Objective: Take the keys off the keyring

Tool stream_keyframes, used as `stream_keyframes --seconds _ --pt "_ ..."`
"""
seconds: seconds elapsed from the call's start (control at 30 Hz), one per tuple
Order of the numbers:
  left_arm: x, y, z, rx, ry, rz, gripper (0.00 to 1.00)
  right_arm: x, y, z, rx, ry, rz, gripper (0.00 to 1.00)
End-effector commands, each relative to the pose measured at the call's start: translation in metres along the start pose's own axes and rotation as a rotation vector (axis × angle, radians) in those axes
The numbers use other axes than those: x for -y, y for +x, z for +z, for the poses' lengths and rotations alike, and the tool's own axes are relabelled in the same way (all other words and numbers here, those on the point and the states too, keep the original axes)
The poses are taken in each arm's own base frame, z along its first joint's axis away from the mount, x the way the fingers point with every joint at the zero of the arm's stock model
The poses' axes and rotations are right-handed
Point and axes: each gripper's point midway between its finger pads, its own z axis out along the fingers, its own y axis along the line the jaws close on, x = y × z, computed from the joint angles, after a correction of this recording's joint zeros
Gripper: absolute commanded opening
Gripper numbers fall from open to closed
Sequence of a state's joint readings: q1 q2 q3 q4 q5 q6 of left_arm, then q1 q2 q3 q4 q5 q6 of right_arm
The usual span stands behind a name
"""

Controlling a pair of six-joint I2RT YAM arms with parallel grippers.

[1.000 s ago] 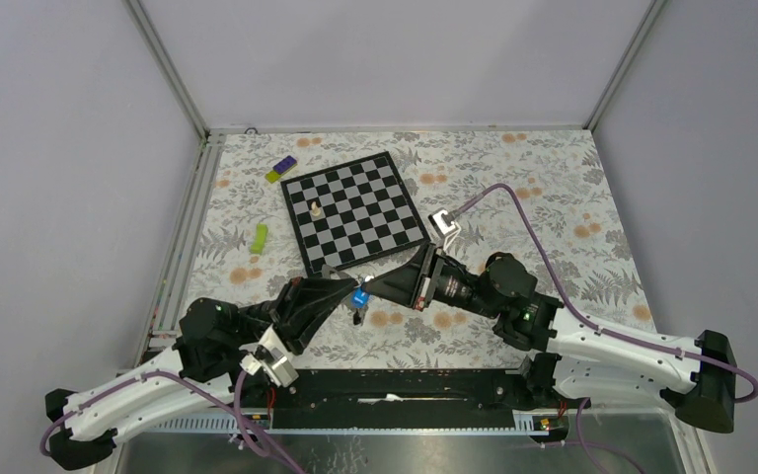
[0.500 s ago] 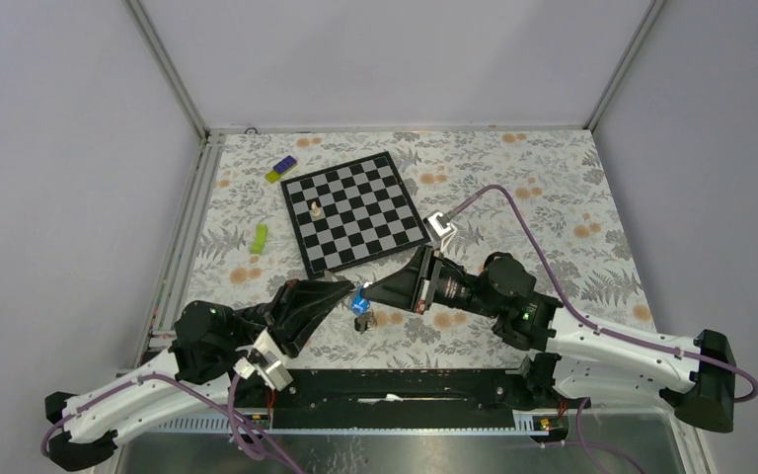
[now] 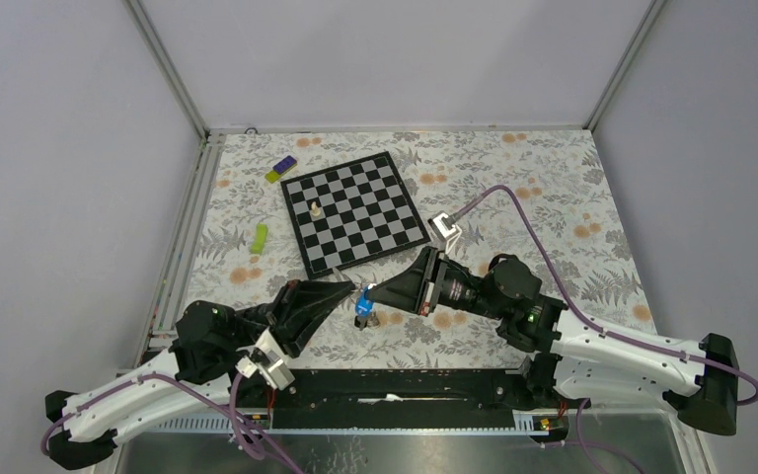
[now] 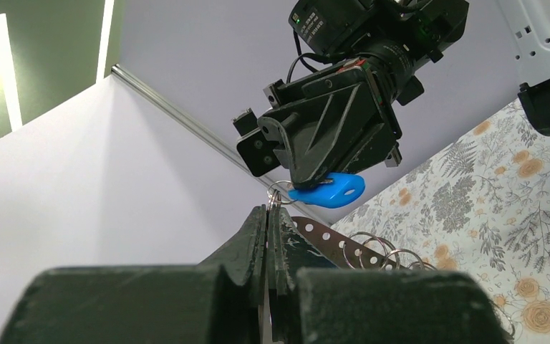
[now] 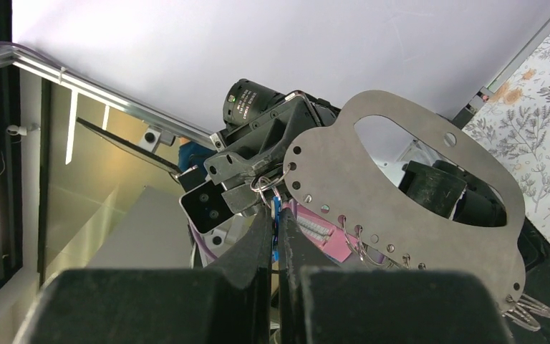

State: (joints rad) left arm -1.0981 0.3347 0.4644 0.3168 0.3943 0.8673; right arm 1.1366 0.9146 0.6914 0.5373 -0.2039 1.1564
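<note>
No writing can be read on anything, not even the keyring [image 4: 324,192].

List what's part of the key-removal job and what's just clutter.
Job: keyring; its blue tag; holed metal plate hanging on it; left gripper, jaws shut on the keyring; right gripper, jaws shut on the blue tag.
Lying about: chessboard; white chess piece; green block; purple-and-yellow block.

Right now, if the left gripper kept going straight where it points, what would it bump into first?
Probably the blue tag just past its tips, with the right gripper pinching it right behind. The left gripper itself is shut at the keyring.
</note>
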Motion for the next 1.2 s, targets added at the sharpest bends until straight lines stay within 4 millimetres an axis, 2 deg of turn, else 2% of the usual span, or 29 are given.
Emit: stream_keyframes --seconds 0.0,0.47,1.17 --pt "-0.040 -0.024 -0.005 0.055 -0.145 0.065 0.00 -0.020 -0.011 -0.007 0.039 -0.059 -0.070 0.00" --pt "-0.033 -0.010 -0.002 0.012 -0.135 0.040 0.00 -0.041 -0.007 -0.010 0.001 -0.141 -0.150 0.00" --pt "-0.015 0.001 0.007 -0.006 -0.059 0.005 0.00 -0.050 -0.010 -0.003 -0.007 -0.157 -0.196 0.00"
